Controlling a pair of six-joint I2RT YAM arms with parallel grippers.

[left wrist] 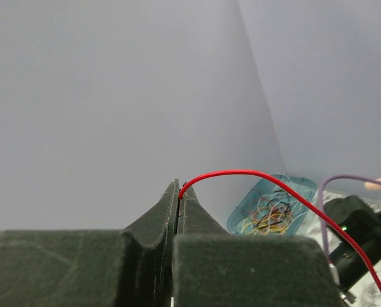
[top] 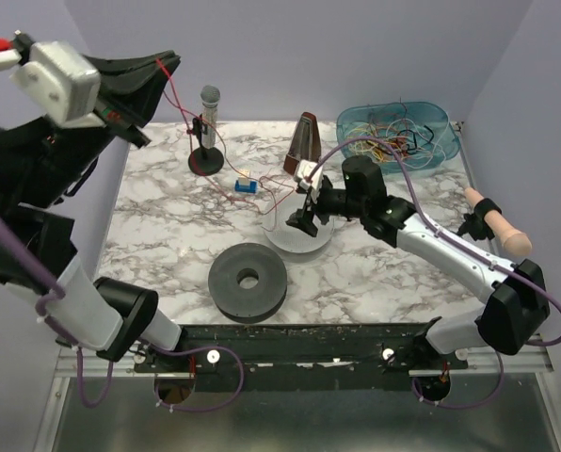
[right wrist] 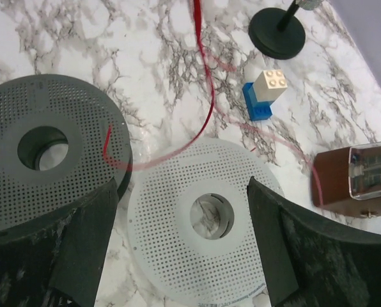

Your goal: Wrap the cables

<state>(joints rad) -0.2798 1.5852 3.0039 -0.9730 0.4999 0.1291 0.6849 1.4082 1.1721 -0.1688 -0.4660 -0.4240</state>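
Note:
My left gripper (top: 168, 58) is raised high at the far left, shut on one end of a thin red cable (top: 168, 75). In the left wrist view the cable (left wrist: 241, 173) arcs out from between the pressed fingertips (left wrist: 179, 192). It runs down past the microphone stand onto the table. The cable (right wrist: 209, 89) curves across the rim of a white perforated spool (right wrist: 158, 217), and its free end lies over the dark grey spool (right wrist: 43, 141). My right gripper (right wrist: 183, 184) hovers open well above the white spool (top: 299, 242), holding nothing. A tangle of coloured cables (top: 403, 137) fills the bin.
A blue bin (top: 356, 118) sits at the back right. A microphone on a round stand (top: 206, 132), a brown metronome (top: 305, 141) and a blue-and-white block (top: 246, 184) stand behind the spools. A peach handle (top: 499, 226) lies at the right edge. The grey spool (top: 248, 280) is near the front.

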